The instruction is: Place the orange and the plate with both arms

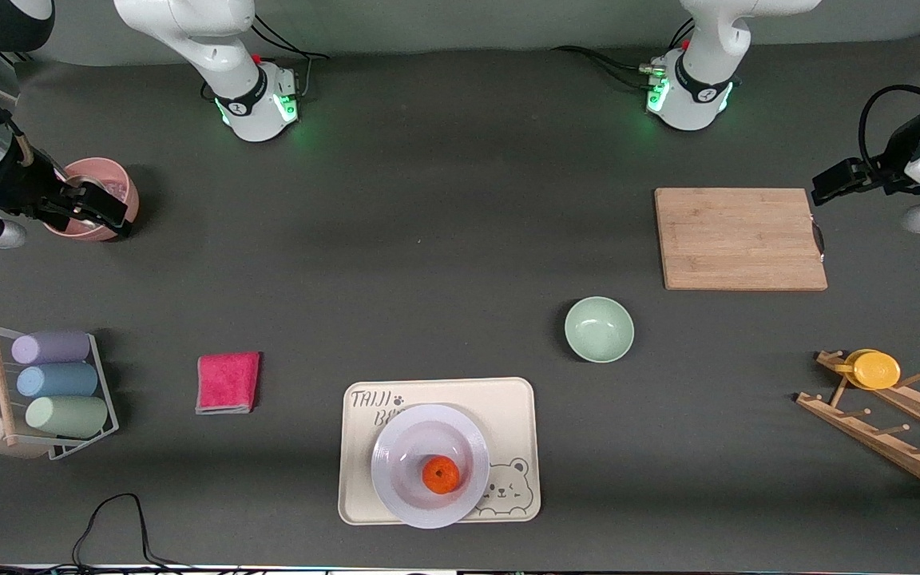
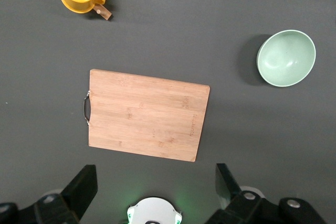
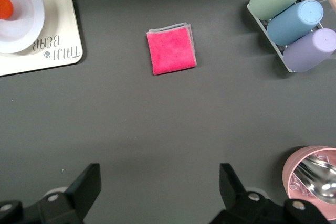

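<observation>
The orange lies in the pale-lavender plate. The plate rests on a cream bear tray at the middle of the table's edge nearest the front camera. In the right wrist view, plate and orange show at one corner. My left gripper hangs open and empty high over the table at the left arm's end, by the cutting board; its fingers stand wide apart around the left gripper. My right gripper hangs open and empty high over bare table, a pink cup off to one side; the right gripper holds nothing.
A wooden cutting board lies toward the left arm's end, a mint-green bowl nearer the camera. A wooden rack with a yellow cup, a folded pink cloth, a cup rack and the pink cup stand around.
</observation>
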